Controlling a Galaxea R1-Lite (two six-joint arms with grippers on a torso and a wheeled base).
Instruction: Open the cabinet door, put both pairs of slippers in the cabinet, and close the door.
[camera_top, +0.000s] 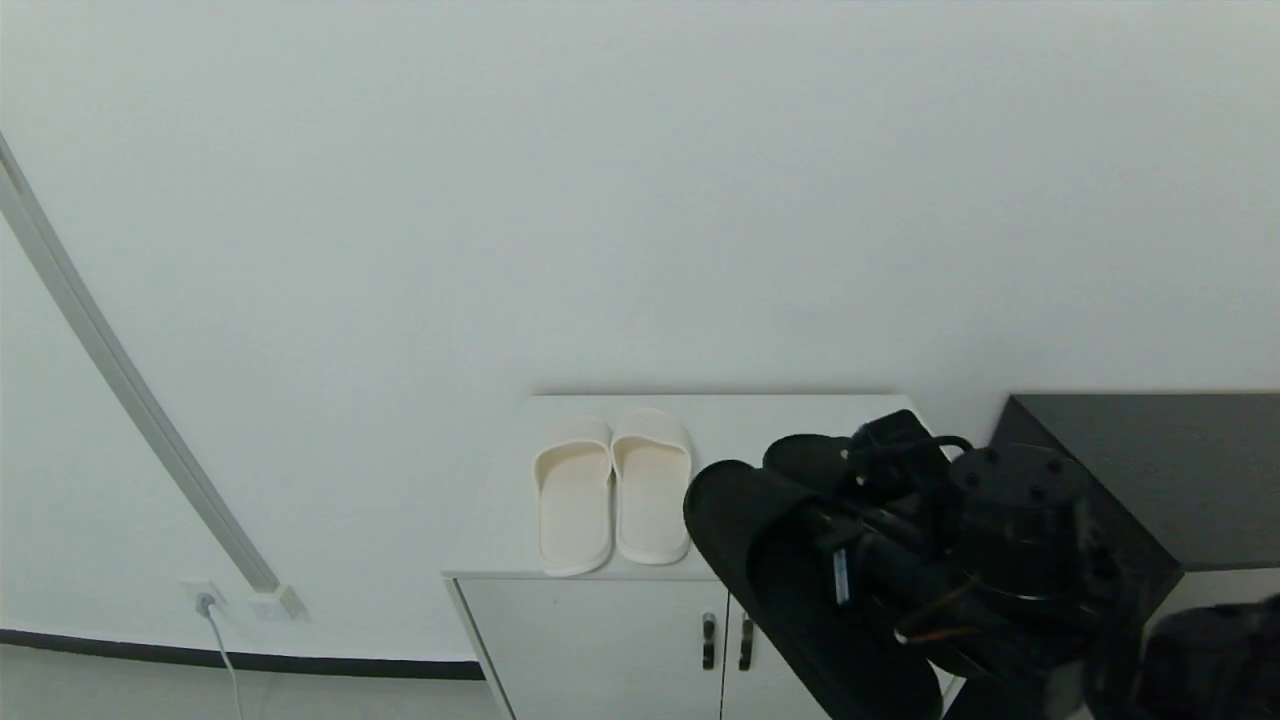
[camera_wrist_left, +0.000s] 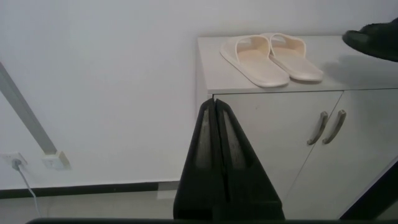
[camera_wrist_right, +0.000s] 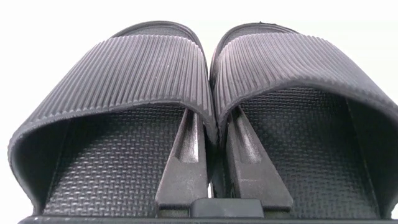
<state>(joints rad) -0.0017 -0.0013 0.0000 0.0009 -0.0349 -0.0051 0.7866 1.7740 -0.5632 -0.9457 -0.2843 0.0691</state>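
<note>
A pair of cream slippers (camera_top: 612, 490) lies side by side on top of the white cabinet (camera_top: 600, 630), also seen as cream slippers (camera_wrist_left: 270, 56) in the left wrist view. The cabinet's two doors are shut, with dark handles (camera_top: 726, 640) at the middle. My right gripper (camera_top: 850, 545) is shut on the pair of black slippers (camera_top: 800, 570), held up in front of the cabinet's right side. In the right wrist view its fingers (camera_wrist_right: 183, 168) pinch the inner edges of the black slippers (camera_wrist_right: 149, 87) together. My left gripper (camera_wrist_left: 216, 112) is shut and empty, left of the cabinet (camera_wrist_left: 273, 130).
A dark cabinet or table (camera_top: 1150, 470) stands right of the white one. The wall behind is plain white, with a slanted grey cable duct (camera_top: 120, 380) and a wall socket with a plugged cable (camera_top: 205, 603) at the lower left.
</note>
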